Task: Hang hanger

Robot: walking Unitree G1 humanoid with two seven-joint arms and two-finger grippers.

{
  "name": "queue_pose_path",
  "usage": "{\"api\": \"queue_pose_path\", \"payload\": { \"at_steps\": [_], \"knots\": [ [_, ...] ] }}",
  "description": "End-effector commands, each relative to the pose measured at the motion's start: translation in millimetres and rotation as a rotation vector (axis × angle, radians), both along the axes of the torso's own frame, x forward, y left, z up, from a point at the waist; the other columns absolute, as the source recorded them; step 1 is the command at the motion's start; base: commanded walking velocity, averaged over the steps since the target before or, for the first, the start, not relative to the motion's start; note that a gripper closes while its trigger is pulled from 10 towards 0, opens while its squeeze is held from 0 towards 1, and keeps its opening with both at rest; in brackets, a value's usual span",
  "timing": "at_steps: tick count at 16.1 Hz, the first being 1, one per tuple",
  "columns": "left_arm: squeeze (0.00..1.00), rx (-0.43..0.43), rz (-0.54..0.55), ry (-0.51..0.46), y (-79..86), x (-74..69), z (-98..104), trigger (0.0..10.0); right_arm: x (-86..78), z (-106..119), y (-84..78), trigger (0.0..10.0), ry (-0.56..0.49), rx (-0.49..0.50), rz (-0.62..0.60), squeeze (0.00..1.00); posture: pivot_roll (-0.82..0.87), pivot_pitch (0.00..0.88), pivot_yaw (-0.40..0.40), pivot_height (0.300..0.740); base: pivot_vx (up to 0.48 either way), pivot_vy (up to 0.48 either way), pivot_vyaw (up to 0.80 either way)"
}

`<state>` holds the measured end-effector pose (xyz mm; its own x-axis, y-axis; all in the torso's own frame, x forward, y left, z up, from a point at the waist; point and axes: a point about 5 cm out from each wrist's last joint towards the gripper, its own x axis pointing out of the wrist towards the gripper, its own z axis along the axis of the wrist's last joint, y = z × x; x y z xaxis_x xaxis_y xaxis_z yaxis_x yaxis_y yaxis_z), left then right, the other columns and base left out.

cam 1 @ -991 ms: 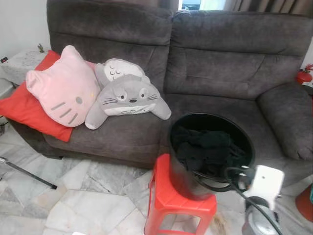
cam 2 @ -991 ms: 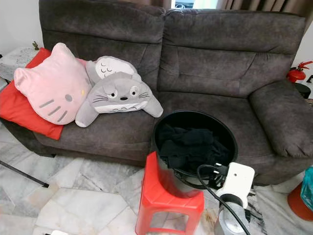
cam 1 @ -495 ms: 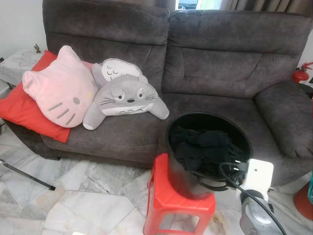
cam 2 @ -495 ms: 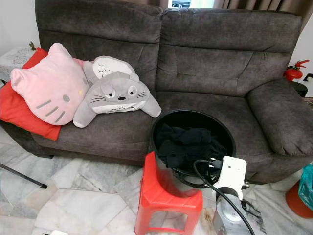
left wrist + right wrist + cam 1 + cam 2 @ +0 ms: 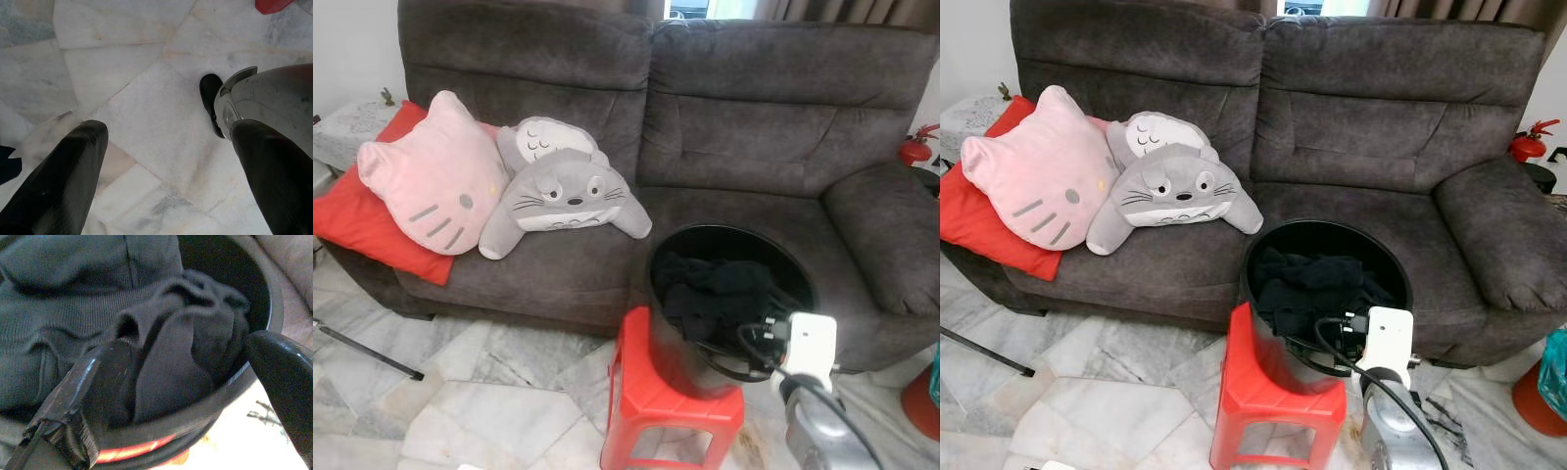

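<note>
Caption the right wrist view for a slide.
Open right gripper poised at the rim of the round black bucket, its two black fingers straddling the crumpled dark clothing inside.

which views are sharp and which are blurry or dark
Eye views: evenly lit and sharp on the dark grey fabric sofa. Left wrist view: bright, crisp pale marble floor. Right wrist view: dim, soft focus on the dark clothes in the round black bucket.

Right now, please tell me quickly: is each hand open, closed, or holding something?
Left hand: open, holding nothing, above the marble floor.
Right hand: open, holding nothing, at the rim of the black bucket of dark clothes.
</note>
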<state>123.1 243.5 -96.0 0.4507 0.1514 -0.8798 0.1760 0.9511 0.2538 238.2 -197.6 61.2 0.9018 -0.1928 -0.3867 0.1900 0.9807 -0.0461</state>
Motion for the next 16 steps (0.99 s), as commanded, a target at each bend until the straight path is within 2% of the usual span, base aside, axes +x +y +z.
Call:
{"api": "queue_pose_path", "payload": {
  "at_steps": [1, 5, 9, 13, 16],
  "knots": [
    [0.00, -0.003, 0.020, 0.009, -0.1, -3.7, -1, 10.0, 0.9, -2, -5.6, 10.0, 0.017, -0.004, -0.014, 0.00, -0.09, 0.000, -0.047, 0.740, 0.000, 0.000, 0.00],
    [0.00, -0.009, 0.022, 0.010, -0.7, -2.5, -1, 10.0, 7.7, -2, -13.8, 10.0, 0.049, -0.038, -0.038, 0.00, -0.10, 0.000, -0.050, 0.740, 0.000, 0.000, 0.00],
    [0.00, -0.008, 0.020, 0.014, -0.3, -2.2, -1, 10.0, 3.0, -13, -14.9, 10.0, 0.130, -0.059, -0.044, 0.00, -0.10, 0.000, -0.046, 0.740, 0.000, 0.000, 0.00],
    [0.00, -0.007, 0.020, 0.013, 0.0, -1.8, -1, 10.0, 6.1, -12, -12.3, 10.0, 0.122, -0.043, -0.025, 0.00, -0.10, 0.000, -0.045, 0.740, 0.000, 0.000, 0.00],
    [0.00, -0.007, 0.017, 0.011, -0.1, -1.3, -1, 10.0, 16.4, -5, -8.3, 10.0, 0.047, -0.073, 0.025, 0.00, -0.10, 0.000, -0.045, 0.740, 0.000, 0.000, 0.00]
  ]
}}
